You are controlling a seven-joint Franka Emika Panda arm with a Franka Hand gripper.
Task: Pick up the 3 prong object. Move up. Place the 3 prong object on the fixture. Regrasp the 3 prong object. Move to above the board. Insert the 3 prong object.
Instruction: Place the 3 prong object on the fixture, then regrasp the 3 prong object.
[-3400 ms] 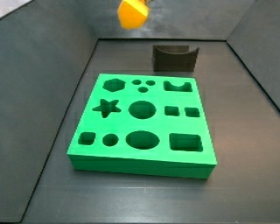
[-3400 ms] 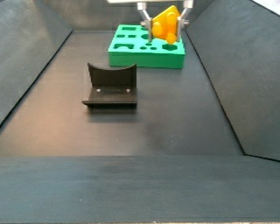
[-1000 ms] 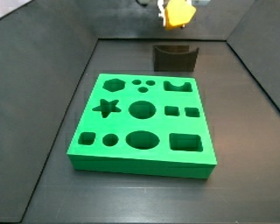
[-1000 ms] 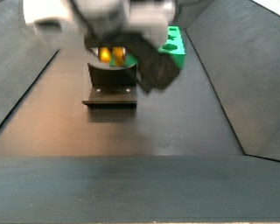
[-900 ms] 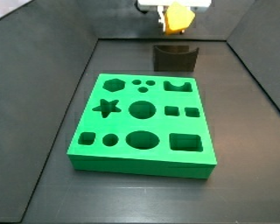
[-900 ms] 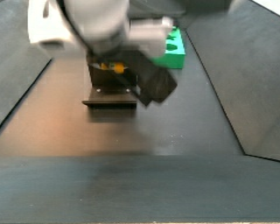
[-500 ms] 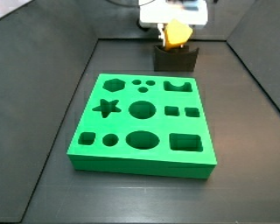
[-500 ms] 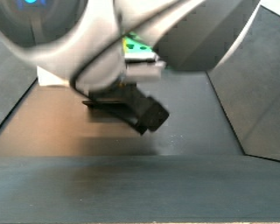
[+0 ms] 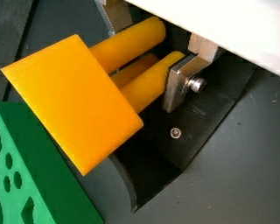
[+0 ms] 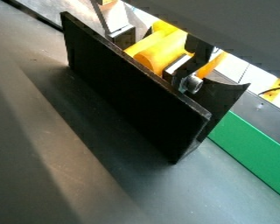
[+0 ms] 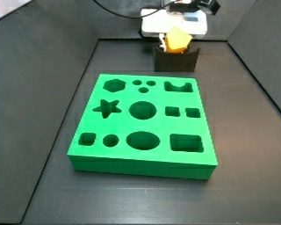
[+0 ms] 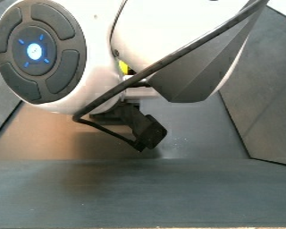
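Note:
My gripper [image 11: 176, 39] is shut on the yellow-orange 3 prong object [image 9: 90, 105], holding it by its cylindrical prongs [image 9: 130, 45]. In a side view the piece [image 11: 177, 40] sits right at the top notch of the dark fixture [image 11: 176, 61], behind the green board [image 11: 143, 123]. In a wrist view the piece [image 10: 156, 52] shows just behind the fixture's dark wall [image 10: 125, 87]. The silver fingers [image 9: 181, 80] press on the prongs from both sides. In a side view the arm's body [image 12: 121, 54] hides the gripper, the piece and most of the fixture [image 12: 131, 127].
The green board's edge shows in both wrist views [image 9: 20, 184] [image 10: 250, 157]. Dark sloped walls [image 11: 49, 97] enclose the bin floor. The board's cut-outs include a star [image 11: 105, 108] and three small round holes [image 11: 143, 85].
The gripper has carried the piece from above the board's far side over to the fixture and lowered it to the fixture's notch. The arm now fills a side view.

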